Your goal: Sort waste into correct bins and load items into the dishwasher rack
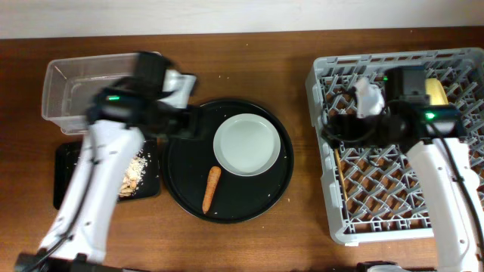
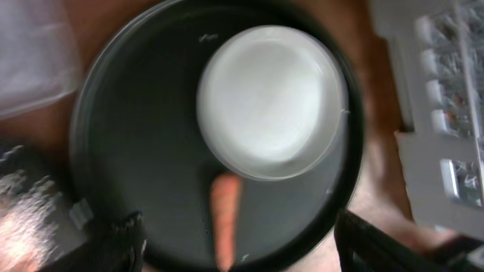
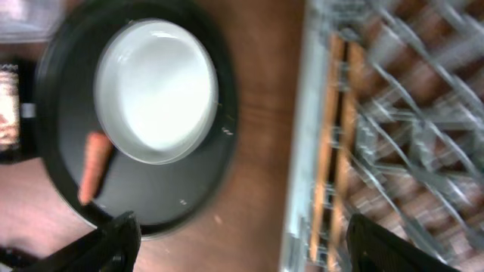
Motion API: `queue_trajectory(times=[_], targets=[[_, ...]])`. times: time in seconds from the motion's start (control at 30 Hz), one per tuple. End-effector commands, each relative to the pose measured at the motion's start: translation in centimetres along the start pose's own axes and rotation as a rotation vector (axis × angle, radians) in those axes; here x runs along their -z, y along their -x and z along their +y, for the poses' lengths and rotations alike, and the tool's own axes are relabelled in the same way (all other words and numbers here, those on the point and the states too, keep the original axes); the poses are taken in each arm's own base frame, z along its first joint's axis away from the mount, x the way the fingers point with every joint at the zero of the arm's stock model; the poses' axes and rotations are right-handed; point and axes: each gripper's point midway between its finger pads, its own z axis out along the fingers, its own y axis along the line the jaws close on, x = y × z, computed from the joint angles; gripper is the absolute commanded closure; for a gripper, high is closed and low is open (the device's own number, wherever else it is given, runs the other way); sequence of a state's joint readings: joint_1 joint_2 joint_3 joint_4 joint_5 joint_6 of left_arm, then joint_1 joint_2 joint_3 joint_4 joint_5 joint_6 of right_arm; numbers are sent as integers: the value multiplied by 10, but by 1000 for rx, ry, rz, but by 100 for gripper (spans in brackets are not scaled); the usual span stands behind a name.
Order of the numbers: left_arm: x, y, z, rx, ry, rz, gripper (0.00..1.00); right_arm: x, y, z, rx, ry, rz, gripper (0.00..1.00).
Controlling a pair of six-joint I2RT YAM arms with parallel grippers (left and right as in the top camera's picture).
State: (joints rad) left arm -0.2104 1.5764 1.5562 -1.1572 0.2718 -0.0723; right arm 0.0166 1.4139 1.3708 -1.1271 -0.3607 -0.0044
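Note:
The pale grey-green plate [image 1: 247,143] lies in the round black tray [image 1: 181,177], with the orange carrot [image 1: 212,189] beside it. My left gripper [image 1: 185,123] is open and empty over the tray's left edge; its wrist view shows the plate [image 2: 268,98] and the carrot [image 2: 224,219] between its fingers [image 2: 242,249]. My right gripper [image 1: 340,128] is open and empty over the left side of the dishwasher rack [image 1: 454,219]. The chopsticks [image 3: 340,143] lie in the rack, and the yellow bowl [image 1: 435,91] is there too. Beige scraps [image 1: 134,174] lie in the shallow black tray [image 1: 68,181]. The cups, wrapper and tissue are hidden.
The clear plastic box [image 1: 68,87] stands at the back left, partly under my left arm. A strip of bare brown table [image 1: 302,189] separates the round tray from the rack. The right wrist view shows the plate [image 3: 155,91] and carrot [image 3: 94,166] to its left.

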Motion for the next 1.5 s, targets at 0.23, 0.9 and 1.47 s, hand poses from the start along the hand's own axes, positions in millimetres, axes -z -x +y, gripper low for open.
queue_trajectory(times=[0.23, 0.9, 1.47], targets=[[56, -35, 131, 416, 147, -4, 18, -171, -32, 65, -48, -8, 324, 27], [56, -36, 130, 413, 147, 1, 18, -207, -19, 42, -210, -138, 263, 96], [56, -30, 133, 403, 150, -27, 18, 138, 99, -145, -63, -1312, -385, 96]])
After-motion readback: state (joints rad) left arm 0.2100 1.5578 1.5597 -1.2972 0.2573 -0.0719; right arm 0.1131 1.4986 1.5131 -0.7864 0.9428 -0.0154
